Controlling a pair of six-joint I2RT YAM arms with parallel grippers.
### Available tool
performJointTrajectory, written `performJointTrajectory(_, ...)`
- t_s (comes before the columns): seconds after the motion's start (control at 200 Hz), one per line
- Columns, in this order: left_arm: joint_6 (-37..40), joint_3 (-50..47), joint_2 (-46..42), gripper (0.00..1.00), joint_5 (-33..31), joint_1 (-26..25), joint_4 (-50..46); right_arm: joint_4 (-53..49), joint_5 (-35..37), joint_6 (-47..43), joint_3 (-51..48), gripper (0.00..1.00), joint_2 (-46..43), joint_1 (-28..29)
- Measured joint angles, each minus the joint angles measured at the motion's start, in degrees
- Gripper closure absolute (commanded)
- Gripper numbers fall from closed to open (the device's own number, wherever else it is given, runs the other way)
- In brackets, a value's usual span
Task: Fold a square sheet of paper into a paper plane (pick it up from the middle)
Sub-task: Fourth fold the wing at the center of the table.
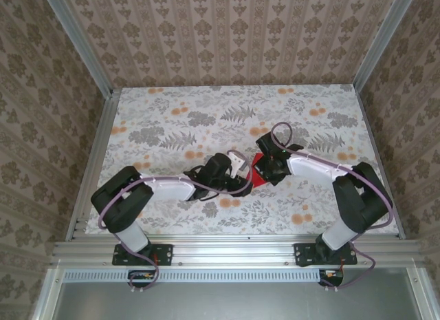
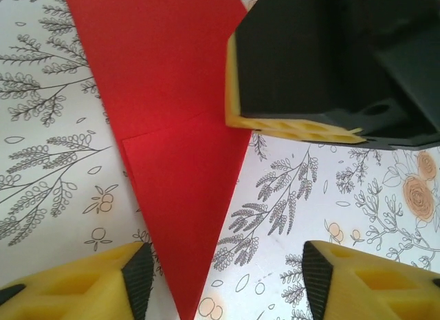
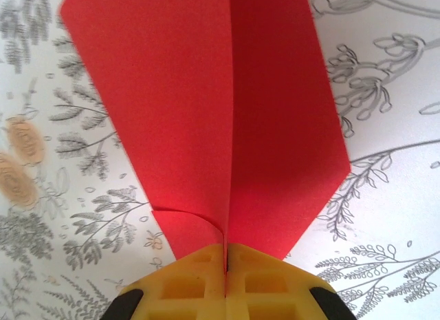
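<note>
The square sheet of paper (image 2: pixel 172 141) is bright red and folded into a narrow pointed paper plane with a centre crease (image 3: pixel 206 113). It sits at mid-table (image 1: pixel 257 173). My right gripper (image 3: pixel 225 259) is shut on the centre crease at the wide end, and the two wings spread away from its yellow fingers. My left gripper (image 2: pixel 230 282) is open. Its pads stand wide apart over the table, and the plane's pointed tip runs down close to the left pad (image 2: pixel 139 279). In the top view the two grippers (image 1: pixel 240 170) (image 1: pixel 269 170) meet at the paper.
The floral tablecloth (image 1: pixel 206 113) covers the table inside patterned walls and an aluminium frame (image 1: pixel 96 148). The right gripper's black and yellow body (image 2: pixel 316 65) hangs close above the left gripper's view.
</note>
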Motion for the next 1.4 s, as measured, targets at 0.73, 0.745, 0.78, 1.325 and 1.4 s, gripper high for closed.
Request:
performJointTrajectory(0.73, 10.8, -4.6, 3.5, 0.6, -0.8, -0.3, 9.7, -2.9, -7.1, 8.1, 1.0, 1.0, 2.5, -2.6)
performJointTrajectory(0.745, 11.1, -4.6, 3.7, 0.6, -0.7, -0.3, 9.7, -2.9, -7.2, 8.3, 1.0, 1.0, 2.5, -2.6)
performJointTrajectory(0.78, 11.8, -4.6, 4.1, 0.61, -0.7, -0.5, 9.7, -2.9, -7.5, 8.4, 1.0, 1.0, 2.5, -2.7)
performJointTrajectory(1.325, 17.6, -2.1, 7.2, 0.79, -1.8, -0.9, 9.5, -1.6, -10.0, 9.8, 1.0, 1.0, 2.5, -2.9)
performJointTrajectory(1.4, 17.6, -2.1, 7.3, 0.84, -1.9, -0.9, 9.5, -0.9, -10.4, 9.8, 1.0, 0.95, 2.5, -3.1)
